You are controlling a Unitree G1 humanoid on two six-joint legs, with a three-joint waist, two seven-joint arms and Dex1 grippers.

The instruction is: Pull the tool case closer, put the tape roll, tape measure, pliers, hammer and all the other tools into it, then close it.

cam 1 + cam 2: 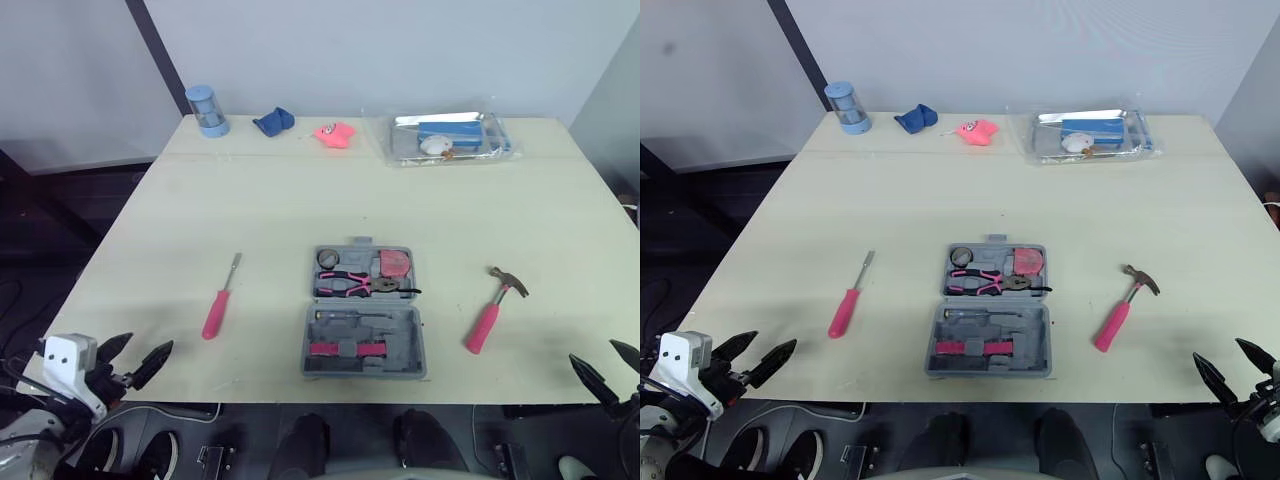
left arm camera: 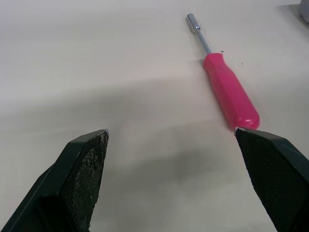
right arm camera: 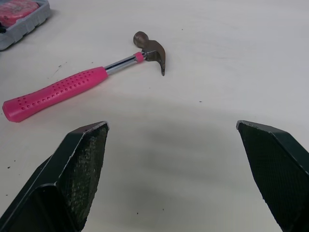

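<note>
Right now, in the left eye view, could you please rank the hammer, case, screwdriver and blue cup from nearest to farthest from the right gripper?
From the right gripper:
1. Hammer, just ahead of it, on the right side.
2. Case, lying open at front centre.
3. Screwdriver, on the left, beyond the case.
4. Blue cup, at the far left corner.

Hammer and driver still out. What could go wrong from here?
Grey plastic tool case already sits near the table's front edge; pulling further may tip it off. Pink-handled hammer and pink-handled nut driver lie flat, so the open right tool and left tool may scrape the table or slip. A badly seated hammer could stop the case closing.
</note>
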